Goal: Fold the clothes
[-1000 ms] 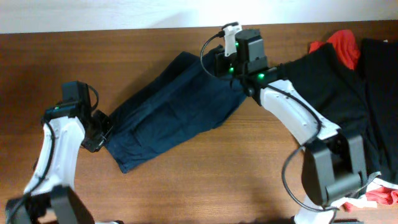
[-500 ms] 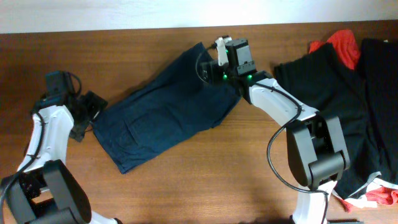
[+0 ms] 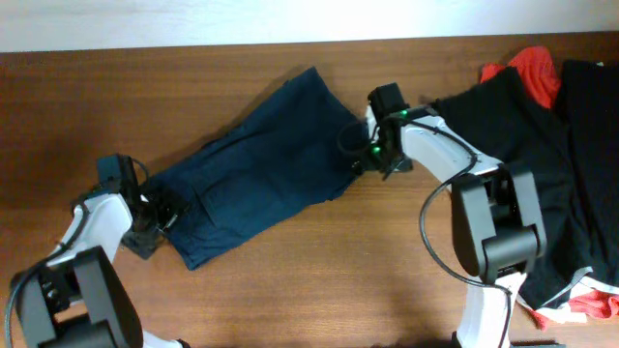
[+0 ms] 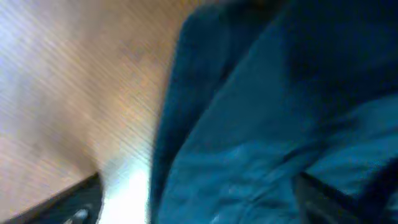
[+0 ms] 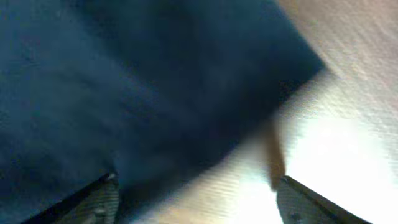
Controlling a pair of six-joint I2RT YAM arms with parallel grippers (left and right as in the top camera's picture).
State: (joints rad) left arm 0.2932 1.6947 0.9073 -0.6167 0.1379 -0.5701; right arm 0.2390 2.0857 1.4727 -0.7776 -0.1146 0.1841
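The clothes' navy-blue shorts [image 3: 256,174] lie flat and slanted on the wooden table, from near left to far middle. My left gripper [image 3: 155,217] sits low at their near-left end, open; in the blurred left wrist view its gripper [image 4: 199,208] straddles the shorts' edge [image 4: 267,124], one finger over wood and one over cloth. My right gripper [image 3: 372,155] is at the shorts' right edge, open. In the right wrist view that gripper [image 5: 199,205] has the navy shorts' corner [image 5: 155,81] and bare wood between its fingertips [image 5: 99,202].
A black garment [image 3: 517,126] lies right of the shorts, under my right arm. A red garment [image 3: 532,70] and another black one [image 3: 592,145] lie at the far right. A red-and-white piece [image 3: 580,304] sits at the near right corner.
Both grippers were shut on the shorts and have opened and let go. The shorts' far corner now lies flat. My right gripper moved nearer along the right edge; my left swung out and returned.
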